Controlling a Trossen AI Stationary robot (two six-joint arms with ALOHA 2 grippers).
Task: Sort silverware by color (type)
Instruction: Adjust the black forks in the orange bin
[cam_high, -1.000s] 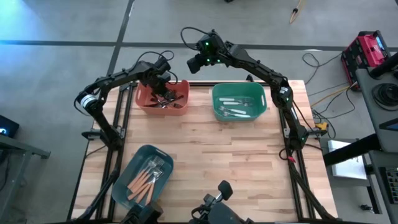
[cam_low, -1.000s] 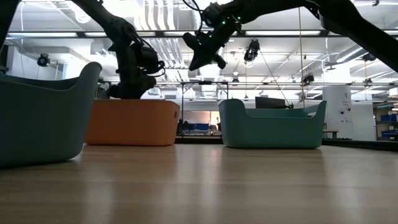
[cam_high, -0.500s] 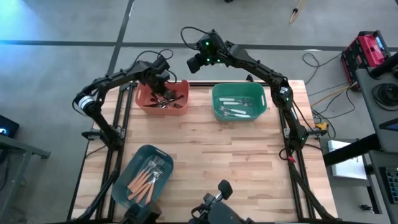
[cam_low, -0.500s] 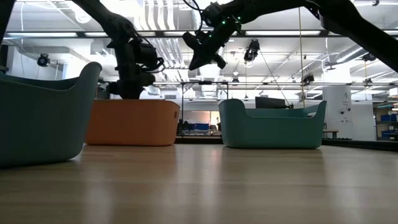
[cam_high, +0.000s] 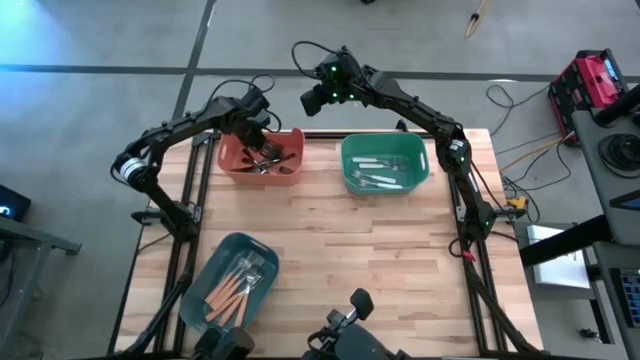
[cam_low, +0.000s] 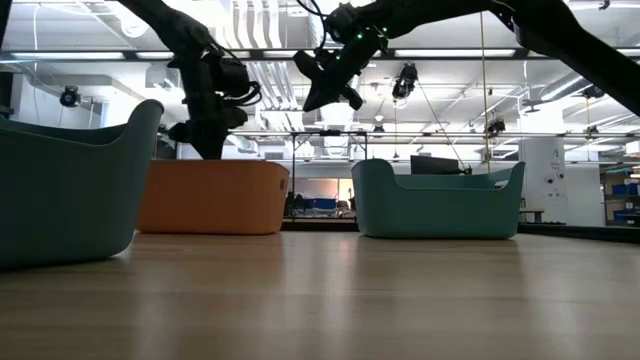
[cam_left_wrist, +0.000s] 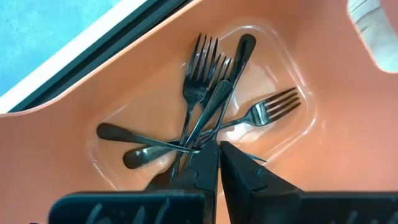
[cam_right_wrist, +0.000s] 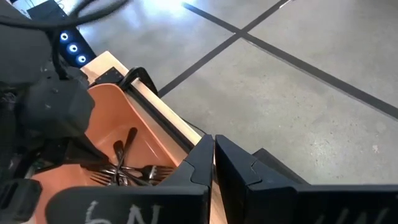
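Left claw (cam_left_wrist: 216, 152) fingers pressed together, nothing gripped, hanging over the orange bin (cam_high: 236, 158) at the desk's far left corner, tips pointing down at the pile inside. In the low view the left claw (cam_low: 212, 150) sits just above that bin's rim (cam_low: 212, 198). Black forks and spoons (cam_left_wrist: 208, 109) lie crossed in a heap on the bin floor right under the tips; whether the tips touch the pile I cannot tell. From above, the same black utensils (cam_high: 268, 160) show in the bin's middle.

Right claw (cam_right_wrist: 213, 149) also closed tight, empty, held high past the desk's far edge, over the floor, between the orange bin and the green bin (cam_high: 425, 165). Right claw (cam_high: 312, 100) from above sits beyond the desk edge; low view has it (cam_low: 312, 100) well above both bins.

White-handled utensils (cam_high: 378, 172) lie in the green bin at far centre-right. Orange-handled forks (cam_high: 232, 290) with metal heads lie together in the blue-grey bin (cam_high: 262, 247) at the near left of the wooden desk (cam_high: 370, 250), tilted against the desk's edges. All silverware is in bins, none loose on the wood
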